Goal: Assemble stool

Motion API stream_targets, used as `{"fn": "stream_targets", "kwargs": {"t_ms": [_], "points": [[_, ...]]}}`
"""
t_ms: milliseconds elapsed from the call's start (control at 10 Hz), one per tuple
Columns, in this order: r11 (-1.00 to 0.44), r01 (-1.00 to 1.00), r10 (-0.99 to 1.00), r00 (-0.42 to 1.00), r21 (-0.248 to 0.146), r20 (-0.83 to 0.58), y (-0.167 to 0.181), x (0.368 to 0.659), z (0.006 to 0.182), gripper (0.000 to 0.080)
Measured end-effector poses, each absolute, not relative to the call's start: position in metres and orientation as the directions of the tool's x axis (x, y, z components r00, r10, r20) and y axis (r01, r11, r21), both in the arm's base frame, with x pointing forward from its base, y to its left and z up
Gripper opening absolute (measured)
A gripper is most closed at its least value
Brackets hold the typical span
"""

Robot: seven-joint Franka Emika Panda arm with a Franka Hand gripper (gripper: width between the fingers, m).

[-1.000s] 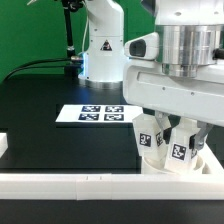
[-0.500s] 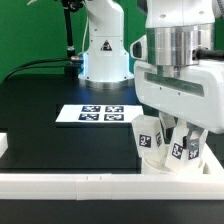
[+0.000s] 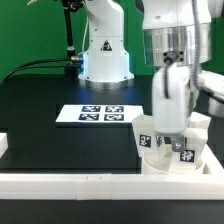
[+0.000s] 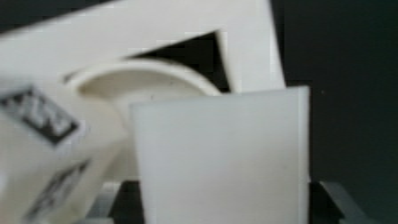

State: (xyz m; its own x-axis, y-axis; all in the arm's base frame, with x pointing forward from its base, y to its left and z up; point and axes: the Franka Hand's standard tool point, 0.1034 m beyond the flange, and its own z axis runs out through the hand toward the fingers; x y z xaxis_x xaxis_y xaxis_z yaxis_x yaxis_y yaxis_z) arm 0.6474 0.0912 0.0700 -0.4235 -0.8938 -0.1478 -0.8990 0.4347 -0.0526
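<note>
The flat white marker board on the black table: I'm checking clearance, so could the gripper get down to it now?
Probably yes. The marker board lies bare, with nothing on it, while the gripper is down at the white plastic stool parts; it appears to hold one.

stool parts (image 3: 172,150) | white, tagged; clustered upright against the front rail, exterior view's right; one leg (image 4: 222,160) fills the wrist view

The exterior view faces the table (image 3: 40,110) from its front; the wrist view sits close above the stool (image 4: 178,90).
</note>
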Motion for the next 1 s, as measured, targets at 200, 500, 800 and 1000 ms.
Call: {"fn": "stream_targets", "kwargs": {"t_ms": [200, 500, 800, 1000], "points": [[0.556, -0.829, -0.822, -0.538, -0.056, -0.186, 0.096, 0.646, 0.07, 0.034], [0.544, -0.836, -0.83, -0.523, -0.072, -0.192, 0.108, 0.64, 0.069, 0.034], [0.488, -0.869, -0.864, -0.466, -0.086, -0.188, 0.109, 0.641, 0.07, 0.0525], [0.218, -0.962, -0.966, -0.189, -0.164, -0.177, 0.117, 0.649, 0.09, 0.0627]]}}
